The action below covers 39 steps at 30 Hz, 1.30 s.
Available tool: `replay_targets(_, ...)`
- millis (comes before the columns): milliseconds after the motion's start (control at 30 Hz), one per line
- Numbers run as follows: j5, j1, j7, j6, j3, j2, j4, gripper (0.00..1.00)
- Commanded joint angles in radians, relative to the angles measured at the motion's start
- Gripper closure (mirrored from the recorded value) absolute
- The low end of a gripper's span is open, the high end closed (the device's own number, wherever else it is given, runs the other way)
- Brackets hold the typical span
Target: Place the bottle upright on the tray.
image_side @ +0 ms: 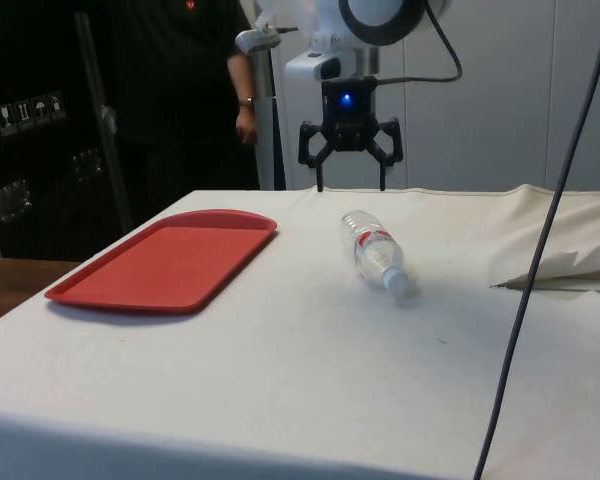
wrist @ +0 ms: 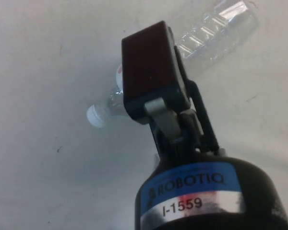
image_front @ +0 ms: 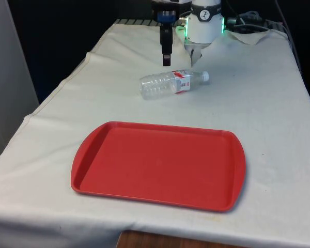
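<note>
Tray: red tray (image_front: 158,165) lies bare at the near end of the white-clothed counter (image_front: 268,119), nothing on it.
Bottle: clear plastic bottle (image_front: 171,82) lies on its side on the cloth at 12 o'clock from the tray, well apart from it, white cap (image_front: 205,76) pointing to 3 o'clock in the front view.
Gripper: black gripper (image_side: 351,185) hangs above the counter right over the bottle, fingers spread wide and holding nothing.
Handling: bottle looks empty, so probably very light; thin ribbed walls likely dent under a hard squeeze, and the round body may roll or slip. Best hold seems to be across the labelled middle (image_front: 182,81) or near the stiffer neck, leaving the base free to stand on the tray.
Side view adds: clear gap between both fingers, and a person (image_side: 195,90) in dark clothes standing beyond the counter.
Front view adds: full open surface of the tray and the stretch of cloth between it and the bottle.
Wrist view adds: cap and neck on the cloth beside one finger (wrist: 149,72), body running away behind it.
</note>
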Motion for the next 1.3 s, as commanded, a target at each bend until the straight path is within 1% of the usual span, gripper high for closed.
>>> replay_targets(0, -0.028, -0.002, 0.006, 0.022, -0.003, 0.004, -0.002, 0.0)
replay_targets(67, -0.051, -0.002, 0.006, 0.02, -0.004, 0.003, -0.002, 0.0)
replay_targets(100, -0.03, 0.0, 0.0, 0.0, -0.002, 0.0, 0.0, 0.0)
replay_targets(133, -0.057, -0.002, 0.006, 0.02, -0.005, 0.003, -0.002, 0.0)
replay_targets(233, -0.086, -0.002, 0.006, 0.018, -0.006, 0.002, -0.002, 0.0)
replay_targets(333, -0.1, -0.003, 0.006, 0.017, -0.007, 0.002, -0.002, 0.0)
replay_targets(400, -0.123, -0.003, 0.007, 0.016, -0.008, 0.002, -0.001, 0.0)
replay_targets(433, -0.094, 0.0, -0.001, 0.0, -0.005, 0.0, 0.0, 0.0)
replay_targets(467, -0.132, -0.003, 0.007, 0.015, -0.009, 0.002, -0.001, 0.0)
replay_targets(567, -0.163, -0.003, 0.008, 0.014, -0.01, 0.001, -0.001, 0.0)
replay_targets(733, -0.2, -0.003, 0.008, 0.013, -0.012, 0.001, 0.0, 0.0)
replay_targets(767, -0.171, 0.0, -0.001, 0.0, -0.008, 0.0, 0.0, 0.0)
replay_targets(800, -0.214, -0.003, 0.009, 0.012, -0.012, 0.001, 0.0, 0.0)
replay_targets(833, -0.214, -0.003, 0.009, 0.012, -0.012, 0.001, 0.0, 0.0)
replay_targets(967, -0.251, -0.003, 0.009, 0.013, -0.013, 0.002, 0.0, 0.0)
replay_targets(1000, -0.223, 0.0, -0.001, 0.0, -0.01, 0.0, -0.001, 0.0)
replay_targets(1033, -0.257, -0.003, 0.01, 0.013, -0.014, 0.002, 0.0, 0.0)
replay_targets(1067, -0.274, -0.003, 0.012, 0.016, -0.014, 0.003, -0.002, 0.0)
replay_targets(1233, -0.311, -0.003, 0.023, 0.025, -0.016, 0.003, -0.008, 0.0)
replay_targets(1267, -0.326, -0.003, 0.029, 0.03, -0.015, 0.002, -0.011, 0.0)
